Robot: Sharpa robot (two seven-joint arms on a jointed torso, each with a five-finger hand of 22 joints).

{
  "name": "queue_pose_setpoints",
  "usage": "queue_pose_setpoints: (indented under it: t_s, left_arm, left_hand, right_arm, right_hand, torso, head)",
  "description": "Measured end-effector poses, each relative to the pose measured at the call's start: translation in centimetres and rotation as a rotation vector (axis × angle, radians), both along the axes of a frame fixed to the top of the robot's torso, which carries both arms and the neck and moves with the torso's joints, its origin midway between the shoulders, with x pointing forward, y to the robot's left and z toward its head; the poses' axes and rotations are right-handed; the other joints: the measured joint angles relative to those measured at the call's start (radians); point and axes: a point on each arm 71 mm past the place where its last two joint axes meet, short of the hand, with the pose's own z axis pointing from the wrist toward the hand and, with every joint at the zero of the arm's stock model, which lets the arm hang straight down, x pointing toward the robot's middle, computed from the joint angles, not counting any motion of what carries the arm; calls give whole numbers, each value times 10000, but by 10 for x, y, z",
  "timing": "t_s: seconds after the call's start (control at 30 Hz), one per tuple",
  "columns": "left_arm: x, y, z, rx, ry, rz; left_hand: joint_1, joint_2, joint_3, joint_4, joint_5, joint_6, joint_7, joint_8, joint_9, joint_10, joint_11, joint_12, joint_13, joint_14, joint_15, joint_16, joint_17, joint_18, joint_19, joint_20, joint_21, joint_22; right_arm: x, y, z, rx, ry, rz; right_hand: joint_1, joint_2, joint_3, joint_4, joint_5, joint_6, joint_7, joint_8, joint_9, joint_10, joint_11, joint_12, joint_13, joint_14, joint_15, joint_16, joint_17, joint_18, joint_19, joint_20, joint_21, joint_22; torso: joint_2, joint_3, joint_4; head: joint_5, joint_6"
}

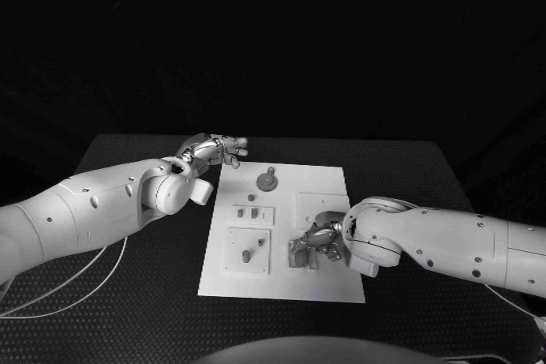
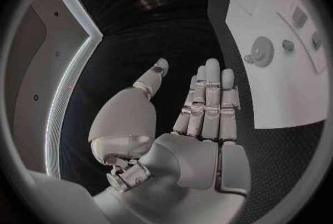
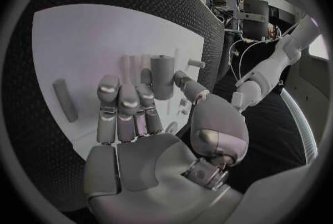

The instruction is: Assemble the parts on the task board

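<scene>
On a black bench (image 1: 136, 301), the white board (image 1: 285, 281) carries small, likely light, rigid pegs; the right hand (image 1: 316, 245) hovers at its near right, fingers (image 3: 128, 107) and thumb closed on an upright peg (image 3: 161, 76), best pinched around its sides; the left hand (image 1: 214, 151) hangs empty, fingers straight, off its far-left corner.

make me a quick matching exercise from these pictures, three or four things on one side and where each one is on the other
Things:
1. left hand
2. right hand
3. round part
4. task board

Places:
A. over the board's near right area
B. lying flat in the middle of the black table
C. off the board, past its far left corner
D. on the board near its far edge

Pairs: 1-C, 2-A, 3-D, 4-B
</scene>
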Motion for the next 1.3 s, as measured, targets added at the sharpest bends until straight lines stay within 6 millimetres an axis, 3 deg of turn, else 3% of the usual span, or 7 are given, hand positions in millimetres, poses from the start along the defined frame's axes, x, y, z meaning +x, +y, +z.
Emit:
queue_pose_setpoints:
  t_s: [0.27, 0.37, 0.83, 1.1, 1.3]
  left_arm:
    - [0, 0, 0, 8, 7, 1]
    - [0, 0, 0, 9, 11, -6]
    - [0, 0, 0, 17, 31, -29]
    - [0, 0, 0, 22, 35, -34]
    - [0, 0, 0, 25, 36, -44]
  left_hand:
    - [0, 0, 0, 0, 0, -30, -31, 0, 0, 0, 0, 0, 0, 0, 0, 0, 13, 32, 0, 0, 0, 13]
    - [0, 0, 0, 0, 0, -30, -30, 0, 0, 0, 0, 0, 0, 0, 0, 0, 13, 101, -1, 1, 0, 12]
    - [1, 1, 0, 0, 0, -66, 5, 0, 0, 1, -3, 0, 0, 0, 0, 0, 21, 95, 24, -23, 0, 19]
    - [-34, 36, 0, 0, 0, -66, 5, 0, 0, 1, -4, 0, 0, 0, 0, 0, 20, 85, 22, -22, -39, 19]
    - [-36, 37, 0, 0, 0, -66, 5, 0, 0, 1, -5, 0, 0, 0, 0, 0, 27, 25, 22, -21, -39, 21]
  right_arm:
    - [0, 0, -1, -6, 1, 15]
    - [0, 0, -1, -11, -5, 28]
    - [0, 1, -1, -23, -37, 90]
    - [0, 1, -1, -40, -51, 124]
    - [0, 1, 0, -53, -53, 167]
  right_hand:
    - [17, -355, 4, 86, 1, -28, 27, -10, 9, -148, 73, -108, -30, -2, 0, -44, 30, 29, -42, -34, 0, 0]
    - [18, -356, 31, 113, 1, -35, 33, -38, 12, -171, 49, -108, -30, -2, 1, -44, 30, 33, -42, -34, 0, 0]
    - [57, -395, 14, 130, 1, -35, 31, -37, 13, -185, 40, -144, -29, -12, 13, -43, 50, 76, -55, -21, -1, 0]
    - [-76, -871, -174, 417, 1, -102, 64, -34, 49, -311, 60, -220, -27, -14, 16, -100, 100, 80, -57, -21, -7, 0]
    - [-444, -441, -1423, -44, 1, -224, 80, -24, 168, -447, 62, -268, 42, -138, -9, -100, 173, 81, -252, -109, 41, 0]
  torso:
    - [0, 6, -2]
    - [0, 6, -2]
    - [2, 6, -7]
    - [3, 5, -6]
    - [3, 2, -5]
  head:
    - [25, -12]
    - [31, -16]
    - [39, -20]
    - [44, -49]
    - [44, -59]
